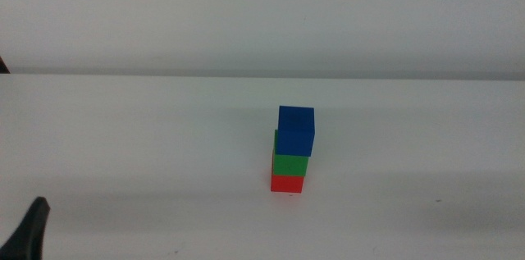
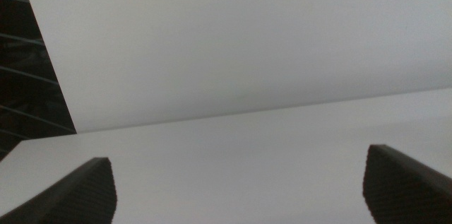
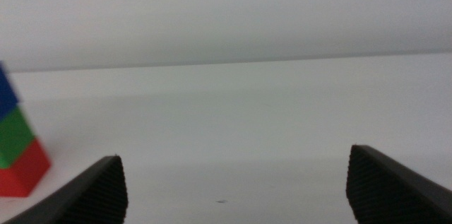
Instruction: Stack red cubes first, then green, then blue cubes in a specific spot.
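Cubes are seen stacked three high near the middle of a plain white surface (image 1: 123, 129): the red cube (image 1: 287, 184) at the bottom, touching the surface, the green cube (image 1: 290, 164) resting on it, and the blue cube (image 1: 295, 130) on top. The blue cube is set slightly off toward the right of the green one, so the column is not perfectly flush, though nothing is seen tipping. The stacking order asked for appears to be met, and the spot beneath the red cube carries no mark. The left claw (image 1: 29, 229) is shown only as a dark tip at the lower left corner of the middle view, well apart from the stack; in its own wrist view the left claw (image 2: 240, 189) is spread wide with nothing between its jaws. The right claw (image 3: 236, 189) is likewise spread wide and empty — the stack sits off to one side of it, not between its jaws. The remaining step is judged to be a clean retreat: both arms are best kept clear of the column, since a brush against the offset blue cube could topple it.
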